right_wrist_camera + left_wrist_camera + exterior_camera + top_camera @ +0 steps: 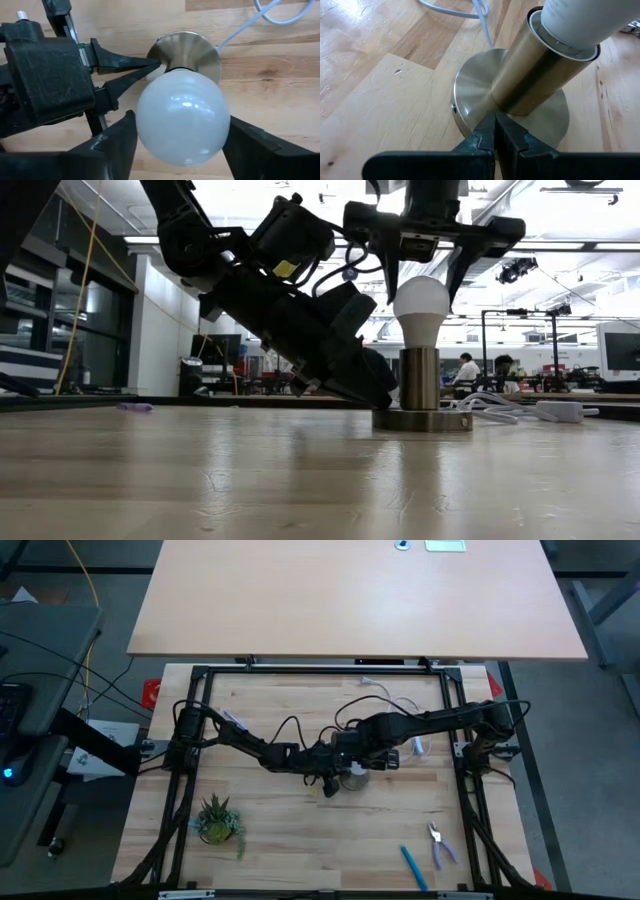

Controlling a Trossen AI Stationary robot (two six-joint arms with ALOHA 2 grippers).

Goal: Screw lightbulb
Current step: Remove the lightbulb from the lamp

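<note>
- Currently, the lightbulb stands upright in the socket, its base hidden inside the metal tube, near the middle of the table.
- Right gripper hangs directly above the lightbulb; its fingers are spread apart, one on each side of the glass, not touching it.
- Left gripper reaches in low, fingers pressed together, tips touching the socket's round base plate.
- White cord trails from the socket toward the table's far edge.

lightbulb: white, pear-shaped, smooth matte glass
pose: upright, round end up, narrow neck down
state: seated in the top of the metal socket's tube
place: mid-table, slightly right of centre
</note>
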